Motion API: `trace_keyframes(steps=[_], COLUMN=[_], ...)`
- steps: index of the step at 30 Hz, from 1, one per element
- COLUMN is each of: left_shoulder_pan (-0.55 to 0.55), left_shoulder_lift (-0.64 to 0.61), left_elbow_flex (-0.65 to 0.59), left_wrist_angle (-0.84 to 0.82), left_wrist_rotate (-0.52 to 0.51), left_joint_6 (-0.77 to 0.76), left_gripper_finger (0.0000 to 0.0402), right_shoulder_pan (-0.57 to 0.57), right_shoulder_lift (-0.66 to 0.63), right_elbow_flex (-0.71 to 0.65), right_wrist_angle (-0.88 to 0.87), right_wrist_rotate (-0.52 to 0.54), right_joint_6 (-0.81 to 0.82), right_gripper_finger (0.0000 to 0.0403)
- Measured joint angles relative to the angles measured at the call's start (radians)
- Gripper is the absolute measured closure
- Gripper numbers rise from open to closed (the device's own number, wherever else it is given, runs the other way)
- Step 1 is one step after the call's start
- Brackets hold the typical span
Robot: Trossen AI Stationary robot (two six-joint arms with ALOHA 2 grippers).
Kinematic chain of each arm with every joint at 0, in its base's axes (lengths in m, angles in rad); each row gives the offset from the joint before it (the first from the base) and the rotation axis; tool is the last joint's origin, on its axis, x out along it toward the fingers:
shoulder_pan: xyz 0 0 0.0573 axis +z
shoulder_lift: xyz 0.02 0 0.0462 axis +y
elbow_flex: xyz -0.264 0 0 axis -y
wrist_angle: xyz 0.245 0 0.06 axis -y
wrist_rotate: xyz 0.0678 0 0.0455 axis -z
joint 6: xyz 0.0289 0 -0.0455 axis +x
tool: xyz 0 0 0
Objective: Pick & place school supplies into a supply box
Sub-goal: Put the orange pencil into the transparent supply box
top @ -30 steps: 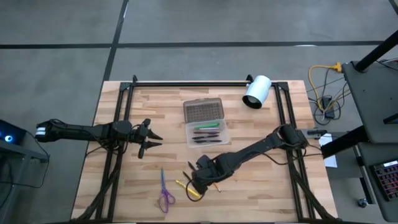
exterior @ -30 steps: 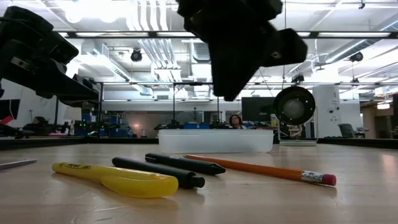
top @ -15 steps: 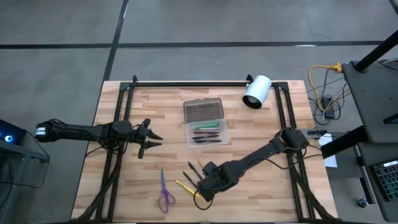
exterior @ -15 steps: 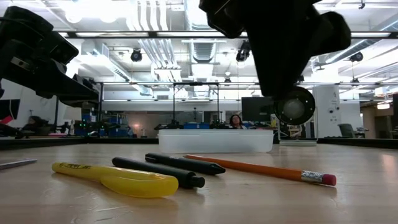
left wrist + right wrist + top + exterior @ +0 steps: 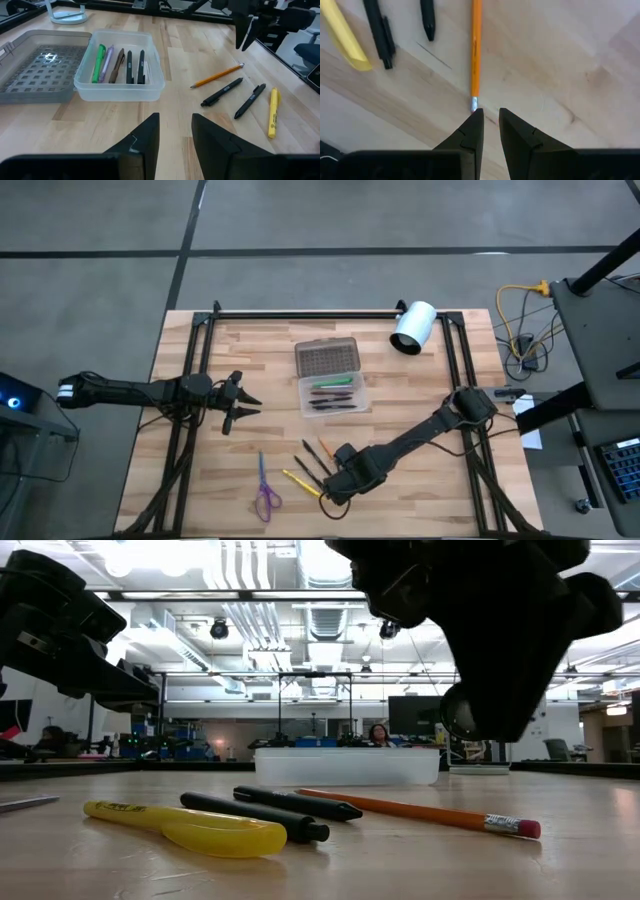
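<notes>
Change: over the last second the right gripper (image 5: 335, 485) travels from above the loose pens toward the near edge of the table, ending past the eraser end of the orange pencil (image 5: 476, 50); in the low view it slides off to the right.
Meaning: it is probably lining up on the pencil as the next pick; nothing is lifted yet.
Right gripper state: fingers narrowly parted, holding nothing.
Pencil vs tool: its eraser tip lies just ahead of the fingertips, nearly in line with the gap, shaft running away from them.
Other loose supplies: two black pens (image 5: 308, 458) and a yellow highlighter (image 5: 296, 480) beside the pencil; purple-handled scissors (image 5: 265, 492) further left.
Supply box (image 5: 334, 393): well apart, mid-table, lid open, several pens inside.
Left gripper (image 5: 240, 402): waits at left, fingers parted, empty.
</notes>
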Motion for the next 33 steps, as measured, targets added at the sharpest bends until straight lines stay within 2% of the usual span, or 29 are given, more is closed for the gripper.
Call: trace_keyframes(steps=[26, 33], left_shoulder_pan=[0.0, 0.0], left_shoulder_lift=[0.0, 0.0], left_elbow_flex=[0.0, 0.0], left_wrist_angle=[0.0, 0.0], left_wrist_rotate=[0.0, 0.0], left_joint_6=[0.0, 0.0], left_gripper_finger=[0.0302, 0.0302], right_shoulder_pan=[0.002, 0.027], right_shoulder_lift=[0.031, 0.031], right_elbow_flex=[-0.001, -0.014], right_wrist_angle=[0.078, 0.078], right_wrist_rotate=[0.004, 0.053], right_joint_6=[-0.167, -0.173], right_gripper_finger=[0.0351, 0.0351])
